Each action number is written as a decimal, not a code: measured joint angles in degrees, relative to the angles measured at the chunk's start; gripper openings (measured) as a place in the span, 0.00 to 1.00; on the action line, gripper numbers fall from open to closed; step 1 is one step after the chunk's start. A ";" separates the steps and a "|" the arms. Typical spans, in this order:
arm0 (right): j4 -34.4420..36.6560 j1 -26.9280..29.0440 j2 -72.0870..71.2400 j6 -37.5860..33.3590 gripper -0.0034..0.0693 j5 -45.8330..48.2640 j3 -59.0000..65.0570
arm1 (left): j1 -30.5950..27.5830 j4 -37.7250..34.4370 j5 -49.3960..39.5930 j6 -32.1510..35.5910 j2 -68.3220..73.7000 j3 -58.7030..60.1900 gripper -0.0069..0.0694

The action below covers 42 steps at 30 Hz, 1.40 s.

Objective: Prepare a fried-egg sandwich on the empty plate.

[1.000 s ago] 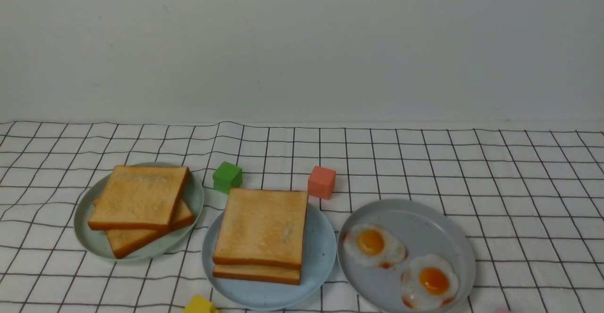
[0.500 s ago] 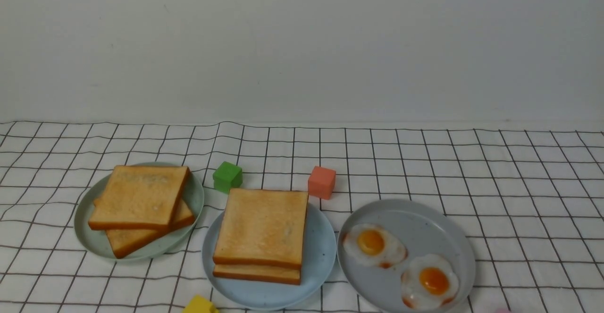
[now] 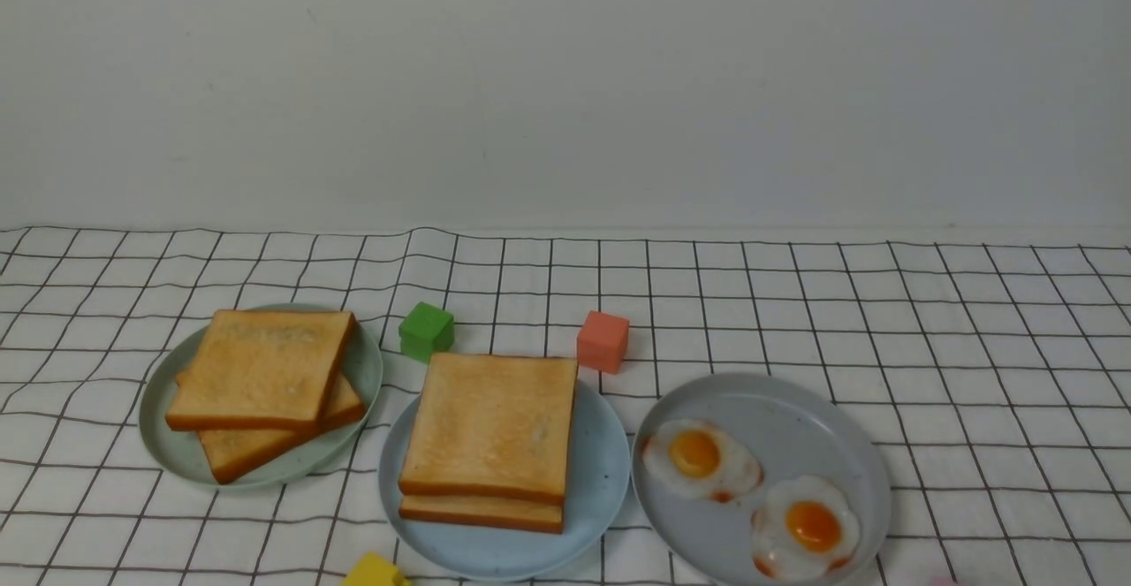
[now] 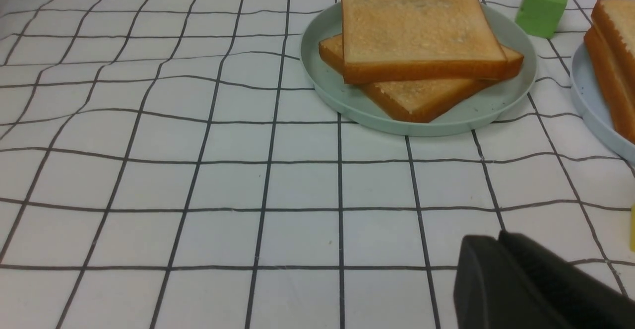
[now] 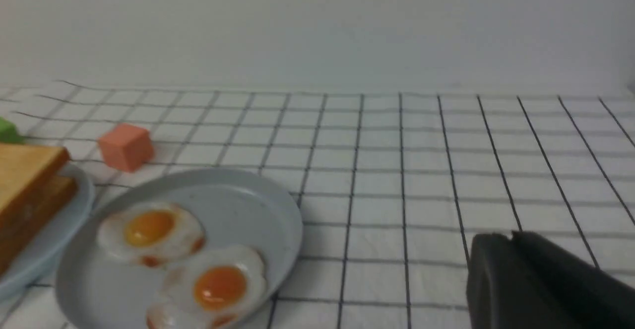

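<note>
sandwich toast (image 3: 488, 422), two slices stacked with no egg visible between them, sits on the light blue plate (image 3: 601, 480) well in from the near edge of the checked cloth (image 3: 972, 347), between the pale green plate (image 3: 364, 374) and the grey plate (image 3: 778, 409) with two fried eggs (image 3: 702, 460). one dark finger shows for the left gripper (image 4: 526, 284) and for the right gripper (image 5: 536, 284), neither touching anything, and i cannot tell if the jaws are apart.

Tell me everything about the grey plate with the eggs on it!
The grey plate is round, smooth and matte, like plastic, with a shallow raised rim. It lies flat on the checked tablecloth, toward the robot's right, right beside the light blue plate, nearly touching it. Two fried eggs rest on it: one toward the blue plate, one nearer the camera. No hand touches it.
</note>
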State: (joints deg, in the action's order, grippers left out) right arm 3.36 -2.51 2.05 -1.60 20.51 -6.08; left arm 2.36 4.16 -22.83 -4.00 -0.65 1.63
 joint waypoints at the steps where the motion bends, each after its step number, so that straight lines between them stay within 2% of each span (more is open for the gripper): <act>1: 0.58 1.27 -1.38 0.00 0.14 0.09 2.33 | 0.00 0.00 0.00 0.00 0.00 0.00 0.14; 6: 2.21 3.46 -2.64 -0.22 0.15 2.12 6.96 | 0.00 0.00 0.06 0.00 0.00 0.05 0.14; 42: 2.22 3.58 -2.64 -1.57 0.21 2.06 6.96 | 0.00 -0.05 0.10 0.00 0.00 0.05 0.19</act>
State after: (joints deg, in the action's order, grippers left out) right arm 5.58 1.07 -0.59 -3.17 22.57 0.88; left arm 2.36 4.11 -22.73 -4.00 -0.65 1.68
